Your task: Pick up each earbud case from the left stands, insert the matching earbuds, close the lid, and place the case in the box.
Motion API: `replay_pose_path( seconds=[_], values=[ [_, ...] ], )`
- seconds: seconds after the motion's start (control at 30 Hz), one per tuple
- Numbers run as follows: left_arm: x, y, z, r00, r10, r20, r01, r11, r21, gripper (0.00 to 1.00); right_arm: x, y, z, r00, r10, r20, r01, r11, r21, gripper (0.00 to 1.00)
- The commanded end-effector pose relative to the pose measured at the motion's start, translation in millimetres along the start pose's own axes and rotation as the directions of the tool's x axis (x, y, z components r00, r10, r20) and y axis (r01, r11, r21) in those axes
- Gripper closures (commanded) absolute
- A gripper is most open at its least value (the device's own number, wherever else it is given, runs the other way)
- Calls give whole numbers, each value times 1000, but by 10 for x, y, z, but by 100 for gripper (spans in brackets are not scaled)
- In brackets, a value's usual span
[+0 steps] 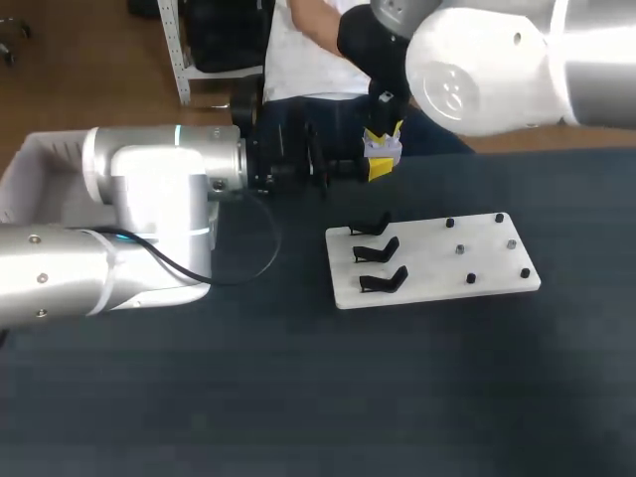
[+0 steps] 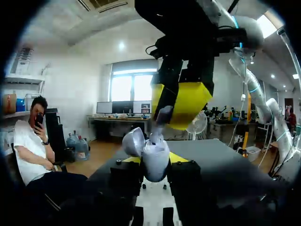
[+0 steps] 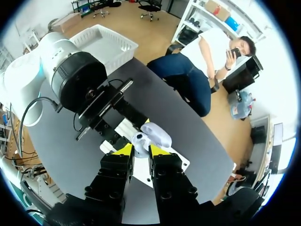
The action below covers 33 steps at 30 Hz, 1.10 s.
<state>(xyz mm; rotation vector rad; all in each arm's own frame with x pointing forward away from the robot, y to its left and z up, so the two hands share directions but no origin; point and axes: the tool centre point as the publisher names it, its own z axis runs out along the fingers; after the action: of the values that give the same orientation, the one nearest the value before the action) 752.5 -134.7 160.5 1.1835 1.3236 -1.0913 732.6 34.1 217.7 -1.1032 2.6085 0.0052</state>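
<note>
A pale white earbud case (image 2: 155, 160) with its lid (image 2: 133, 141) open is held above the table's far side, and my left gripper (image 2: 155, 165) is shut on its body. My right gripper (image 2: 181, 106) comes down onto it from above, shut on a small white earbud (image 3: 139, 139) at the case's mouth (image 3: 159, 134). In the head view both grippers meet behind the white board: the left gripper (image 1: 370, 169) from the left, the right gripper (image 1: 384, 134) from above. The three black stands (image 1: 378, 250) on the board hold nothing.
The white board (image 1: 432, 260) lies right of the table's middle, with several small dark pegs (image 1: 471, 278) on its right half. A white basket (image 1: 30, 179) stands at the table's far left, behind my left arm.
</note>
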Motion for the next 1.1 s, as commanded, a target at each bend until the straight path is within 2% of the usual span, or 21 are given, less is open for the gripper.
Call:
replay_pose_path(
  seconds=[0.03, 1.1],
  values=[
    [7, -18, 3, 1000, 3, 3, -3, 1000, -7, 100, -27, -12, 17, 1000, -3, -5, 3, 1000, -9, 100],
    [7, -18, 3, 1000, 3, 3, -3, 1000, -7, 100, -37, 34, 98, 1000, 14, 21, -13, 999, -46, 100]
  ],
)
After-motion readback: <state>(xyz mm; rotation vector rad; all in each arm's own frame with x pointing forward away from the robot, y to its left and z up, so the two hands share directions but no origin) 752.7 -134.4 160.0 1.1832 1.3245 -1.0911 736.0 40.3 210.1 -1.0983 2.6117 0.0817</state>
